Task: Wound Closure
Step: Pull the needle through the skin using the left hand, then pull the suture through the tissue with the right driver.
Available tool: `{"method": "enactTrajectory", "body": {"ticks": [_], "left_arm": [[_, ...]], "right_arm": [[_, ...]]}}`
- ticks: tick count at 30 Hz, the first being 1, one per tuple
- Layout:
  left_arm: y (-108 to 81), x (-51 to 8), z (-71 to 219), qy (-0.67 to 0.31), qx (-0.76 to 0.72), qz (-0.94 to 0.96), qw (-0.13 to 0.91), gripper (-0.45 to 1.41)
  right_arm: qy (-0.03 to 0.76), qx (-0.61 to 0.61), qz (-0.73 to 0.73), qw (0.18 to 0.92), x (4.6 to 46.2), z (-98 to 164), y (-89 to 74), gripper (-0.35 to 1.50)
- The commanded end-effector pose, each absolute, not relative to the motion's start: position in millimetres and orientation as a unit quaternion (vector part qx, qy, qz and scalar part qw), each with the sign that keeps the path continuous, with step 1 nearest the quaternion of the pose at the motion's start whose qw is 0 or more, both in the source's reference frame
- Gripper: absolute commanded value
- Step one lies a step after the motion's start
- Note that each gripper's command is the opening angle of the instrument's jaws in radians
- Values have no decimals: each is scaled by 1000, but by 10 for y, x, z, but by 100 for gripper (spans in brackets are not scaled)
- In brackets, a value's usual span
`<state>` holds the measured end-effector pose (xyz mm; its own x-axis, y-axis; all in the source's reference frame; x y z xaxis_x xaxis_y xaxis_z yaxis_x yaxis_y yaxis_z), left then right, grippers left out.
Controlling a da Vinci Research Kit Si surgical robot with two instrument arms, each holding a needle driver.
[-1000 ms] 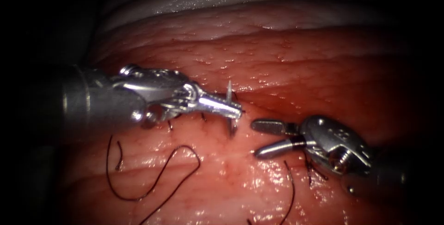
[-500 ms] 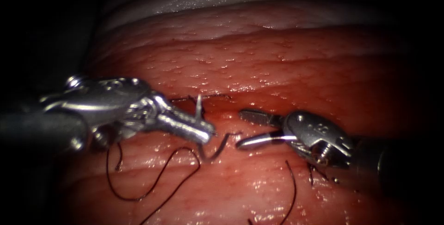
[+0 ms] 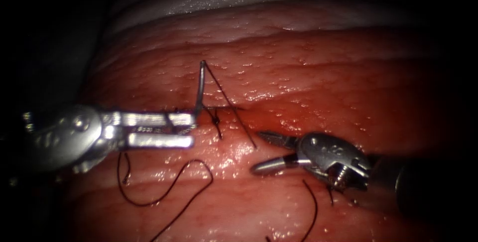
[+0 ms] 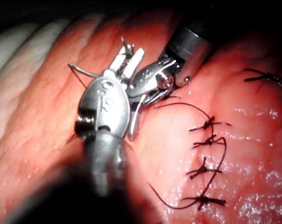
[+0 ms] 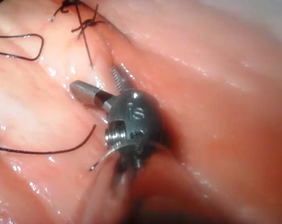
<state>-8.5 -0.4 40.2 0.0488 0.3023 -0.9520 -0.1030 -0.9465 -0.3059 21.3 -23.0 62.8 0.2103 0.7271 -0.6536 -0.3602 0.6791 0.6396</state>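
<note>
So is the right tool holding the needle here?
No, the right tool is open and empty; the left tool grips the needle.

Your endoscope view is dim, falling off to black at every edge, with wet glare speckling the tissue (image 3: 279, 77). Both wrist views run bright and washed, and soft dark blur swallows the nearest shafts.

Open tissue (image 3: 308, 62) above cut, taut thread (image 3: 229, 105) and needle (image 3: 199, 88) barring centre
</note>
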Motion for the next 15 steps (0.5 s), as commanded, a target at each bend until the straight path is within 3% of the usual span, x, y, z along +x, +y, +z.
{"method": "enactTrajectory", "body": {"ticks": [1,6,11,15], "left_arm": [[-3,-87,402,-54,-710,688,141,-45],[4,-67,369,13,-710,692,132,-45],[-11,-68,373,23,-704,698,129,-45],[-38,-82,393,11,-701,705,107,-45]], "right_arm": [[516,178,358,757,219,635,-233,62],[517,178,360,756,220,634,-231,66],[540,163,362,742,220,619,-215,118],[561,135,352,737,219,598,-191,131]]}}
